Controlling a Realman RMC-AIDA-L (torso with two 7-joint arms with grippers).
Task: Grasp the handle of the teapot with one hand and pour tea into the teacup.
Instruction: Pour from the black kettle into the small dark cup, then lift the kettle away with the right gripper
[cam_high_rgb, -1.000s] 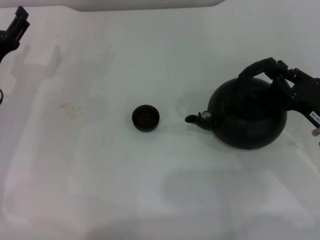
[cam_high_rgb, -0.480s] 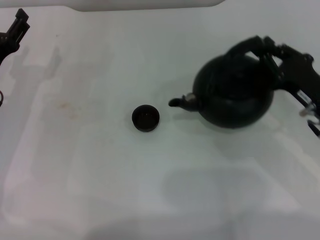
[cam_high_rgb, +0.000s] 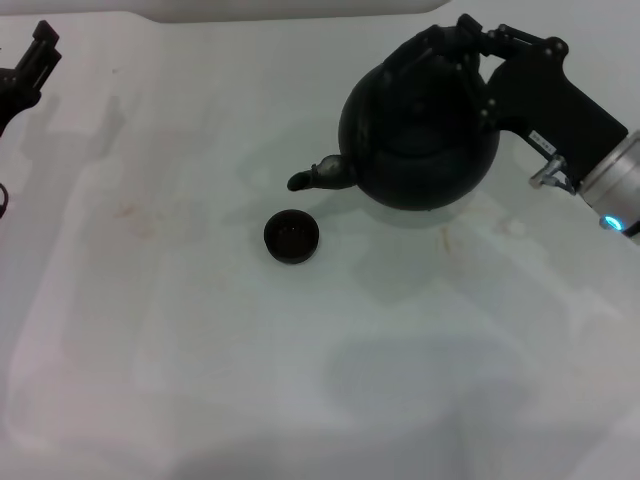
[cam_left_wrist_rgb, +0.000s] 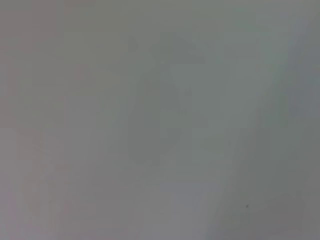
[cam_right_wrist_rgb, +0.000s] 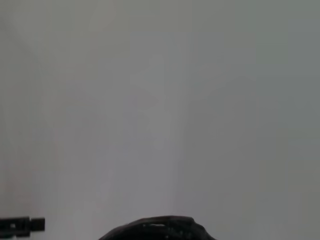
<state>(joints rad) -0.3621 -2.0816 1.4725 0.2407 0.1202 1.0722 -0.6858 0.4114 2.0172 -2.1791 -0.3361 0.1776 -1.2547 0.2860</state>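
In the head view the round black teapot (cam_high_rgb: 420, 130) hangs in the air, lifted off the white table (cam_high_rgb: 300, 380). My right gripper (cam_high_rgb: 468, 42) is shut on its arched black handle (cam_high_rgb: 440, 45) at the top. The short spout (cam_high_rgb: 315, 178) points left and ends just above and to the right of the teacup (cam_high_rgb: 291, 236), a tiny dark bowl standing on the table. The right wrist view shows only the top of the teapot (cam_right_wrist_rgb: 157, 229) along one edge. My left gripper (cam_high_rgb: 30, 62) is parked at the far left edge.
A white block (cam_high_rgb: 290, 8) runs along the back edge of the table. Faint brownish stains (cam_high_rgb: 135, 215) mark the surface left of the cup. The left wrist view shows only blank grey surface.
The right gripper has lifted the teapot off the table and carried it left and toward the back; the spout now sits close above the teacup. The left arm has stayed still.
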